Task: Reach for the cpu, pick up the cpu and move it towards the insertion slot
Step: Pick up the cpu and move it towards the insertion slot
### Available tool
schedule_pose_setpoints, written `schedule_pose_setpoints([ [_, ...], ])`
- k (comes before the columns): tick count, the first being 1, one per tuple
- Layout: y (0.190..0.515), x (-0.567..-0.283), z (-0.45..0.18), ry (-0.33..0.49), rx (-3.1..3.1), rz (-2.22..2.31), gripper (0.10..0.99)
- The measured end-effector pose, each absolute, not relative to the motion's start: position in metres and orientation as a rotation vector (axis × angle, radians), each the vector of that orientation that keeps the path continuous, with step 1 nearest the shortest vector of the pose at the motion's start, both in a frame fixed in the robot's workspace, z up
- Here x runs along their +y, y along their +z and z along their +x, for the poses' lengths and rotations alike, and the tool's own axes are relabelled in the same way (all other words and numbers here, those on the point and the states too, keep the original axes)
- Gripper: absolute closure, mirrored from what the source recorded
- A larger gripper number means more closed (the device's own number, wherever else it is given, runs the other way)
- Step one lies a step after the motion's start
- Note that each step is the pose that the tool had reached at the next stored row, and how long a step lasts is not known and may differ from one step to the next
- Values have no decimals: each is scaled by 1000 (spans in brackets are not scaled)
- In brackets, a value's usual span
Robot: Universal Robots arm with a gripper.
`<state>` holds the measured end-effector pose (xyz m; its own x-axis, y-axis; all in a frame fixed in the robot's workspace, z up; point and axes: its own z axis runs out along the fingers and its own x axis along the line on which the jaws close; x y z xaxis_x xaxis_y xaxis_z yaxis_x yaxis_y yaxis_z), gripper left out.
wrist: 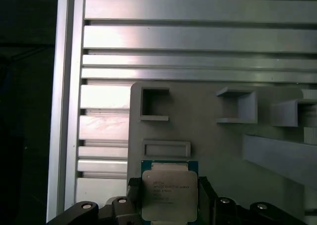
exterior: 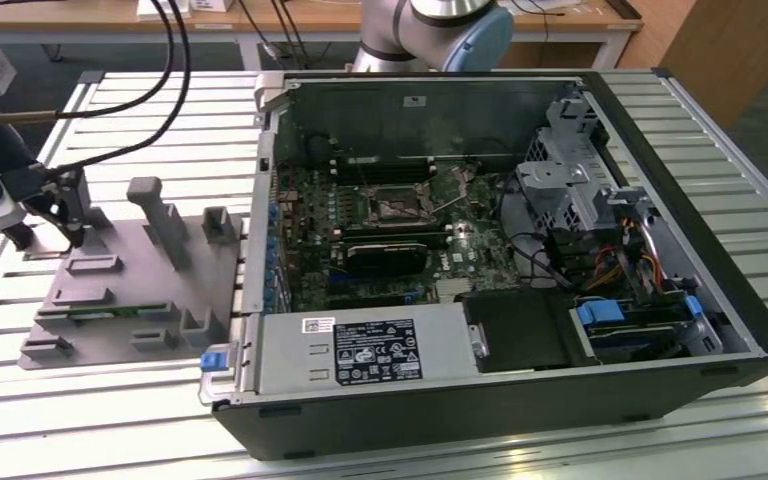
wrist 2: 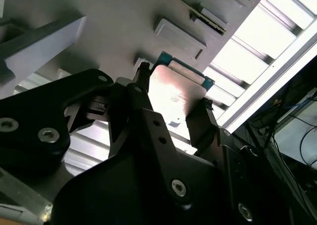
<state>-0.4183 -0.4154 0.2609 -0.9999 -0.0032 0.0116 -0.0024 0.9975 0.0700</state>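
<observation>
The cpu [wrist: 168, 193], a small square chip with a silver top and a green-edged rim, sits between my gripper's [wrist: 169, 200] two dark fingers, which press on opposite edges. In the second wrist view the cpu [wrist 2: 174, 91] shows its shiny face, with the gripper [wrist 2: 171, 106] shut on it just over the grey fixture plate [wrist 2: 124, 17]. In the exterior view my gripper [exterior: 48, 237] hangs over the plate's [exterior: 131, 290] far corner, at that view's left. The insertion slot [exterior: 395, 205], a dark square socket with a metal frame, lies on the green board inside the open computer case.
Grey blocks and posts [exterior: 164, 215] stand up from the fixture plate. The computer case [exterior: 491, 250] holds a black card [exterior: 384, 255], a power supply [exterior: 364, 350] and drive cages [exterior: 584, 190]. The slatted aluminium table [exterior: 157, 130] carries everything. Black cables [exterior: 157, 70] run to the arm.
</observation>
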Motion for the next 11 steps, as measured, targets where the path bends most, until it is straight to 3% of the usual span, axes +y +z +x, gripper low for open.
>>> schedule_pose_setpoints([
  [11,279,-415,-418,-110,-3128,4,541],
])
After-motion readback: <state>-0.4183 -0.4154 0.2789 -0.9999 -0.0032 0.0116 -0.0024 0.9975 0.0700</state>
